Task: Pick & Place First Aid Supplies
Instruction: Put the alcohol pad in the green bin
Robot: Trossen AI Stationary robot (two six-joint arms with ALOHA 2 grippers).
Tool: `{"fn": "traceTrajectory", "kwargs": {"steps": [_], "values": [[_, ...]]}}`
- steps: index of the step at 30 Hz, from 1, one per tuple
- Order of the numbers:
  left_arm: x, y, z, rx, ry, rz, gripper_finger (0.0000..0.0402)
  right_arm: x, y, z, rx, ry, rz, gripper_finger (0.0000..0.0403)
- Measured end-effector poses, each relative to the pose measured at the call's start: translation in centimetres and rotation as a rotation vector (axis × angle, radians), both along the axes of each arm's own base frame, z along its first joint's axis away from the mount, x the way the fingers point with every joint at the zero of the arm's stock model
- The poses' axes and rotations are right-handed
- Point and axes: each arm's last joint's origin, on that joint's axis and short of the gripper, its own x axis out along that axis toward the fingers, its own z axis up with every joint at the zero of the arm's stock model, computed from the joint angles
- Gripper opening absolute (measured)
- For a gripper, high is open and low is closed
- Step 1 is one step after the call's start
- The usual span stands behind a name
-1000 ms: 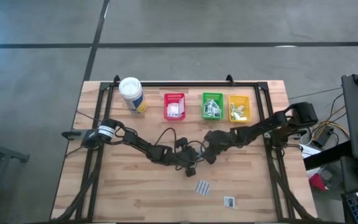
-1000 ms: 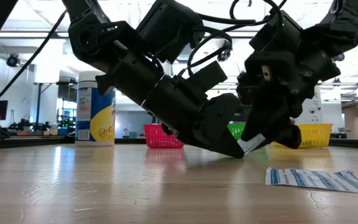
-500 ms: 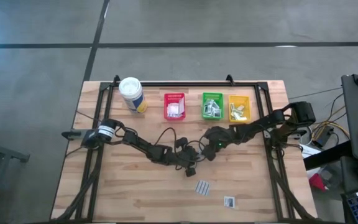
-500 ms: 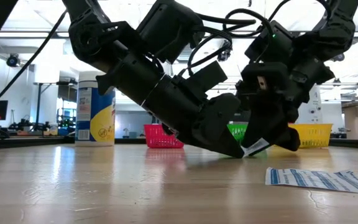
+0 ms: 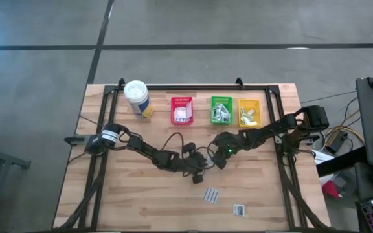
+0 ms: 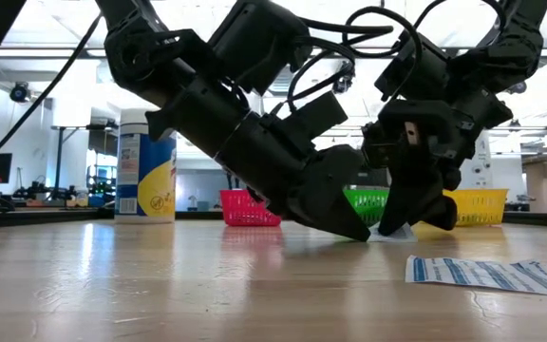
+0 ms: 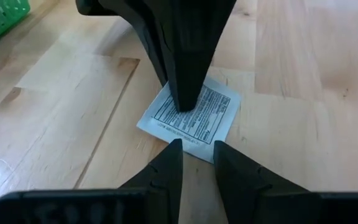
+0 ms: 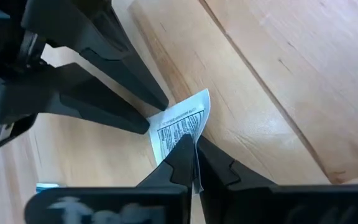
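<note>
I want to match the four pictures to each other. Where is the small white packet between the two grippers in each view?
High view: hidden under the arms at table centre, where the right gripper meets the left gripper.
Low view: packet on the table, under the right gripper's tip.
Left wrist view: packet at centre, beyond the fingers.
Right wrist view: packet pinched by shut fingers.
Shared landmark: green bin.

Small printed white packet point(image 7: 191, 115) flat on the table, pinched.

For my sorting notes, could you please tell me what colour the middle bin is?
Green bin, seen best in the high view, between the red and yellow ones.
</note>
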Motion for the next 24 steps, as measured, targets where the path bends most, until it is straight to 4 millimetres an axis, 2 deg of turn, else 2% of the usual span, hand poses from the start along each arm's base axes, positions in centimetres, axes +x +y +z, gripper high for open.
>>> {"fn": "traceTrajectory", "kwargs": {"steps": [5, 10, 18, 24], "values": [[-0.2, -0.1, 0.8, 0.008, 0.009, -0.011, 0.0094, -0.1, 0.0, 0.2, -0.012, -0.004, 0.030, 0.0008], [-0.4, -0.4, 1.9, 0.003, -0.013, -0.022, 0.0094, -0.7, -0.3, 1.4, -0.033, -0.009, 0.043, 0.0008], [-0.6, -1.3, 2.6, 0.015, -0.025, -0.064, 0.0094, -2.3, -2.6, 5.4, -0.158, -0.102, -0.021, 0.0008], [-0.5, -1.6, 2.7, -0.031, -0.041, -0.128, 0.0094, -4.2, -4.8, 8.3, -0.305, -0.167, -0.163, 0.0008]]}}
